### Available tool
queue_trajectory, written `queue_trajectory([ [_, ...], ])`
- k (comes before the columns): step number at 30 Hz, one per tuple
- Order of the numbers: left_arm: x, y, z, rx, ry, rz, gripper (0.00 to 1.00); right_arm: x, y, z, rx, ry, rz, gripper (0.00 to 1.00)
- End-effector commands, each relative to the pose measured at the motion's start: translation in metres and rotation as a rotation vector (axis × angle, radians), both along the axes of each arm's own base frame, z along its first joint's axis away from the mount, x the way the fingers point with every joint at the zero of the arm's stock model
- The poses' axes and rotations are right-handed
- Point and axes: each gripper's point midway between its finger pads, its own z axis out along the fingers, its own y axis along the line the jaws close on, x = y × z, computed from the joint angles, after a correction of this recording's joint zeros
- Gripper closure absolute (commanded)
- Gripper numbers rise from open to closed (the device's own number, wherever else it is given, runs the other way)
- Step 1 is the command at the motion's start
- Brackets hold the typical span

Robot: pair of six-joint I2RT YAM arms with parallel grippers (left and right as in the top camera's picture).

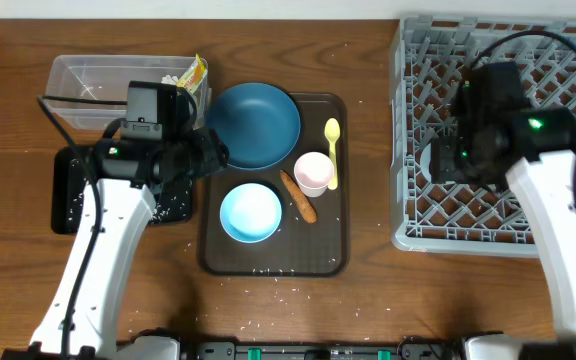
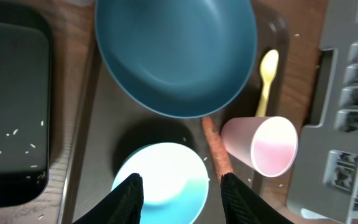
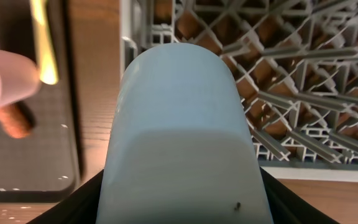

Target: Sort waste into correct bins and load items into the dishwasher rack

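Observation:
My left gripper (image 2: 180, 191) is open and empty, hovering over the light-blue bowl (image 2: 160, 180); from overhead it (image 1: 215, 152) sits at the left rim of the dark-blue plate (image 1: 258, 125). On the brown tray lie the bowl (image 1: 250, 213), the pale pink cup (image 1: 314, 172), the yellow spoon (image 1: 332, 150) and the orange carrot piece (image 1: 298, 197). My right gripper (image 3: 182, 205) is shut on the small blue cup (image 3: 182, 118), over the left part of the grey dishwasher rack (image 1: 508, 215). The yellow-green wrapper (image 1: 196, 72) and white tissue (image 1: 173, 80) are in the clear tub (image 1: 88, 75).
The black tray (image 2: 11, 93) holds scattered rice grains; my left arm partly covers it in the overhead view (image 1: 68, 200). Loose rice lies on the wooden table in front of the brown serving tray (image 1: 273, 262). The rack's edge (image 2: 344, 124) is just right of the tray.

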Motion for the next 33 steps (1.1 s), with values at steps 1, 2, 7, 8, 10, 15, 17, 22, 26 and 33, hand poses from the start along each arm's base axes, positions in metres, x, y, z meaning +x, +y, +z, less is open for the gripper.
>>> queue_trajectory([
  [1, -0.001, 0.003, -0.015, 0.031, 0.038, -0.002, 0.57, 0.004, 0.001, -0.018, -0.017, 0.064, -0.008, 0.41],
  [2, -0.001, 0.003, -0.017, 0.031, 0.042, -0.003, 0.57, 0.005, 0.001, -0.024, -0.016, 0.083, -0.008, 0.41],
  [7, 0.002, 0.002, -0.023, 0.04, 0.049, -0.021, 0.57, 0.008, 0.002, -0.053, -0.032, 0.179, -0.009, 0.35],
  [8, 0.001, 0.0, -0.023, 0.046, 0.045, -0.038, 0.57, 0.009, 0.002, -0.057, -0.032, 0.193, -0.008, 0.33],
  [10, 0.001, -0.004, -0.023, 0.05, 0.038, -0.062, 0.57, 0.009, 0.005, -0.066, -0.023, 0.22, -0.007, 0.26],
  [15, 0.006, -0.032, -0.019, 0.068, -0.029, -0.182, 0.48, 0.012, 0.005, -0.072, -0.013, 0.234, -0.01, 0.01],
  [17, 0.009, -0.048, -0.019, 0.074, -0.064, -0.244, 0.45, 0.015, 0.006, -0.066, -0.01, 0.214, -0.01, 0.01],
  [22, 0.023, -0.08, -0.038, 0.132, -0.098, -0.319, 0.41, 0.026, 0.007, -0.031, 0.005, 0.117, -0.008, 0.01],
  [26, 0.031, -0.103, -0.07, 0.146, -0.072, -0.363, 0.39, 0.03, 0.008, -0.003, 0.016, 0.022, 0.006, 0.01],
  [33, 0.025, -0.132, -0.11, 0.124, 0.003, -0.424, 0.41, 0.027, 0.008, 0.012, 0.022, -0.028, 0.011, 0.01],
])
